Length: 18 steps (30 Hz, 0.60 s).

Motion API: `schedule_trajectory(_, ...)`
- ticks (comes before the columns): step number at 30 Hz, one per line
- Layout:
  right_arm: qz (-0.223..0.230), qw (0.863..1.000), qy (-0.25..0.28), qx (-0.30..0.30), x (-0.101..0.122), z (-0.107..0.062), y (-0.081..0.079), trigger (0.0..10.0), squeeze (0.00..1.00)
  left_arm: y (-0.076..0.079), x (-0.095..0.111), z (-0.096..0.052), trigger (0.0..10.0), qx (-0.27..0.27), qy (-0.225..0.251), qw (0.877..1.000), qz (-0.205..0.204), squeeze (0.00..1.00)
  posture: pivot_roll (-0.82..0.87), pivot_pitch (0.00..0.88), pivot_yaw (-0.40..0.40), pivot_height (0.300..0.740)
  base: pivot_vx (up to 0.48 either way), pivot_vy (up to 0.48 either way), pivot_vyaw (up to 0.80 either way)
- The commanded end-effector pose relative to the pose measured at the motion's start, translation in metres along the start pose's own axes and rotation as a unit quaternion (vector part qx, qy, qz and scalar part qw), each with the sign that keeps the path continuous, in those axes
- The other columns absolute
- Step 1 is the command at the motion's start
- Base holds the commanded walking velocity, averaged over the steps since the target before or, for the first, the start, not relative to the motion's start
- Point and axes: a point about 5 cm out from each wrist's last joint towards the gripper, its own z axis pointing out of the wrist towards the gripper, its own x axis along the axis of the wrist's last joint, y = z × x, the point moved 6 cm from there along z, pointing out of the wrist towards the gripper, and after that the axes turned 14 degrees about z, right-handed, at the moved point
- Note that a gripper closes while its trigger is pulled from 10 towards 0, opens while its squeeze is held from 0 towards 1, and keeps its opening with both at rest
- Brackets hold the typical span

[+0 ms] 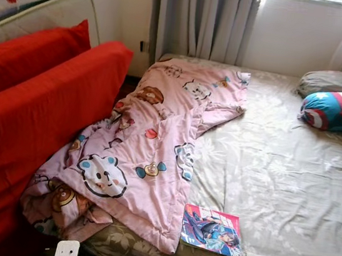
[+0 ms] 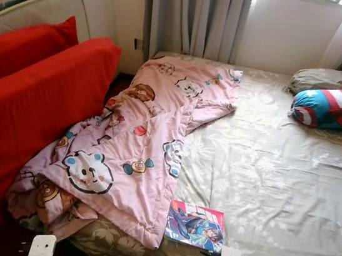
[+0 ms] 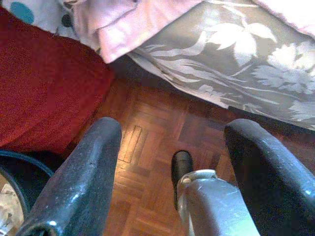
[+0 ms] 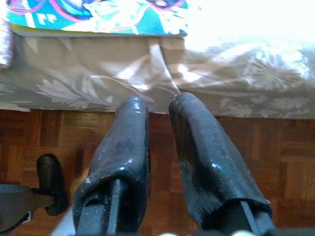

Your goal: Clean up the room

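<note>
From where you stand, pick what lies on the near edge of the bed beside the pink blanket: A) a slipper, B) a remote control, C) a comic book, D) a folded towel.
C: a comic book with a colourful illustrated cover lies flat on the bed at its near edge, just right of the pink blanket.

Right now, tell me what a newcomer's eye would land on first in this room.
First comes the pink cartoon-print blanket, rumpled and sprawled across the left side of the bed, its lower end drooping over the edge. Beside it on the left stand bright red cushions, leaning along the bedside. A colourful comic book lies on the sheet near the foot of the bed, and a red, white and blue striped bolster sits at the far right by the pillow.
</note>
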Motion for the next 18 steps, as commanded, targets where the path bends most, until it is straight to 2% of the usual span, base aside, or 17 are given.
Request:
schedule_trajectory(1,0.002,1.000,-0.002,-0.002,-0.0016,-0.0003,0.0013,10.0,0.00,0.0023,-0.0037,-0.0005,10.0,-0.006,-0.007,1.000,0.000,0.00,-0.06,0.000,0.001,0.740,0.247,0.000,0.00)
schedule_trajectory(14,-0.002,1.000,-0.003,-0.001,-0.0021,-0.0005,0.0016,10.0,0.00,0.0035,-0.0027,-0.0003,10.0,-0.008,-0.006,1.000,0.005,0.00,-0.06,0.000,0.002,0.740,0.252,0.000,0.00)
schedule_trajectory(18,-0.006,1.000,0.001,0.001,-0.0009,-0.0007,0.0019,10.0,0.00,0.0014,0.0034,0.0006,10.0,-0.006,0.006,1.000,0.008,0.00,-0.07,0.000,-0.001,0.740,0.000,0.000,0.00)
